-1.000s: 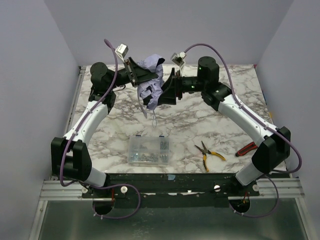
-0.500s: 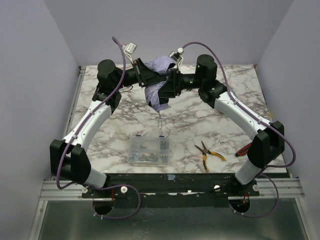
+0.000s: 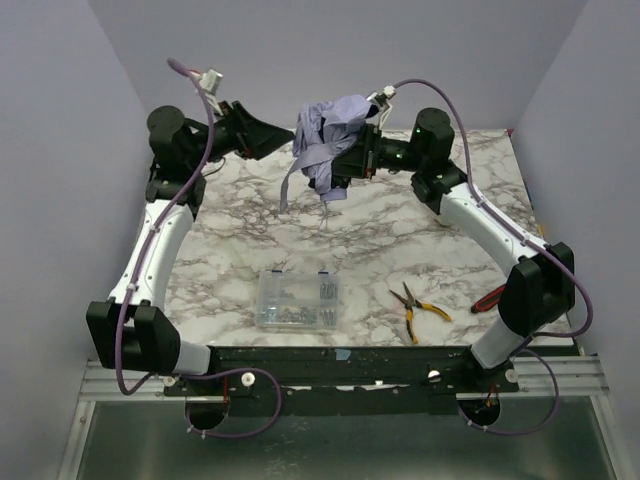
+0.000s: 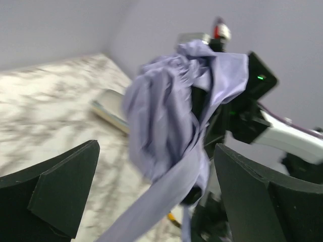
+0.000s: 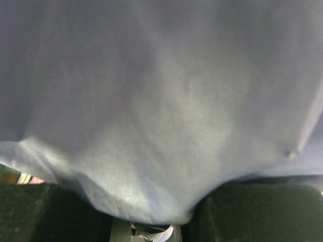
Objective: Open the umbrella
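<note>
The umbrella (image 3: 330, 130) is a crumpled pale lilac bundle held above the far middle of the marble table (image 3: 230, 250), a loose strap dangling from its left side. My right gripper (image 3: 348, 165) is shut on its underside from the right. In the right wrist view the lilac canopy (image 5: 161, 101) fills the picture and bulges down between the dark fingers (image 5: 252, 212). My left gripper (image 3: 268, 140) stands wide open to the left of the bundle, apart from it. In the left wrist view the umbrella (image 4: 171, 116) hangs beyond my open left gripper (image 4: 156, 201).
A clear plastic box of screws (image 3: 297, 301) sits at the near middle. Yellow-handled pliers (image 3: 418, 310) and a red-handled tool (image 3: 492, 298) lie near right. A pale oblong (image 4: 108, 108) lies on the table to the right of the umbrella. Grey walls close in on three sides.
My left gripper has opened, let go of the umbrella and drawn back to the left. The right gripper has closed on the bundle and now carries it alone, slightly higher.
</note>
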Controlling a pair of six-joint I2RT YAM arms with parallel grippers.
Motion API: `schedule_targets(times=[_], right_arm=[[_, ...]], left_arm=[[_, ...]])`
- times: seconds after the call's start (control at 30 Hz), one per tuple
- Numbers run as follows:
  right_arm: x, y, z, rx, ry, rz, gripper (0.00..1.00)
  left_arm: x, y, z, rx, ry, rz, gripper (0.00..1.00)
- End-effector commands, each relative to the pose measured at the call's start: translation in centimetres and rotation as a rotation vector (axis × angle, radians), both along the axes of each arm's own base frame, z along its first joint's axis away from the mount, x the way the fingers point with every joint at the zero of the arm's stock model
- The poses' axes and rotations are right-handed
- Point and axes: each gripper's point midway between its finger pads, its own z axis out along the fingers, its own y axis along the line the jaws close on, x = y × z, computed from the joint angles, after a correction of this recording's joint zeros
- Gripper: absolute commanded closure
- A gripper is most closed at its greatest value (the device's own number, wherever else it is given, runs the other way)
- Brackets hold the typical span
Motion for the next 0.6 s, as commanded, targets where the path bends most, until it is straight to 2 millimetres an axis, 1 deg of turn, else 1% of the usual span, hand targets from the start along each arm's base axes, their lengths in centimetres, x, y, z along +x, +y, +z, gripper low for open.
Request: schedule_targets(times=[0.0,0.07,0.1,0.13,0.2,0.27,0.33,0.43,0.47,0.5,0.53,0.57], right_arm=[[3.8,-3.5,3.4,0.093,-0.04,-0.217,0.99],[5.4,-4.4,3.8,0.111,-0.027,-0.297,0.99],[6.0,-4.7,4.0,0.116,-0.027,-0.324,0.99],[6.4,-4.8,4.2,0.12,-0.033,-0.346,0.99],[6.7,-4.8,4.5,0.131,-0.038,-0.352,0.99],[6.8,-4.6,4.4,0.137,-0.027,-0.34,0.99],[6.6,-4.4,4.5,0.145,-0.026,-0.318,0.99],[6.3,-4.3,4.9,0.153,-0.035,-0.3,0.99],[6.1,-4.3,5.0,0.155,-0.039,-0.291,0.99],[5.9,-4.3,5.3,0.16,-0.045,-0.284,0.99],[5.7,-4.2,5.2,0.161,-0.046,-0.273,0.99],[5.4,-4.1,5.2,0.162,-0.047,-0.264,0.99]], left_arm=[[0.0,5.0,-0.8,0.152,-0.175,0.191,0.01],[-1.8,4.6,-3.2,0.211,-0.195,0.15,0.02],[-2.9,4.1,-4.0,0.229,-0.212,0.122,0.02],[-3.8,3.5,-4.9,0.245,-0.215,0.095,0.04],[-5.8,1.7,-6.6,0.28,-0.222,0.029,0.17],[-7.1,-0.2,-7.4,0.317,-0.248,-0.023,0.19],[-7.9,-2.4,-7.8,0.349,-0.258,-0.074,0.2],[-7.0,-4.1,-8.0,0.37,-0.231,-0.07,0.21],[-6.4,-4.5,-8.3,0.382,-0.219,-0.053,0.16],[-5.8,-4.7,-8.4,0.399,-0.215,-0.027,0.09],[-5.0,-4.9,-8.6,0.419,-0.215,0.002,0.06],[-4.6,-5.1,-8.7,0.435,-0.224,0.018,0.05]])
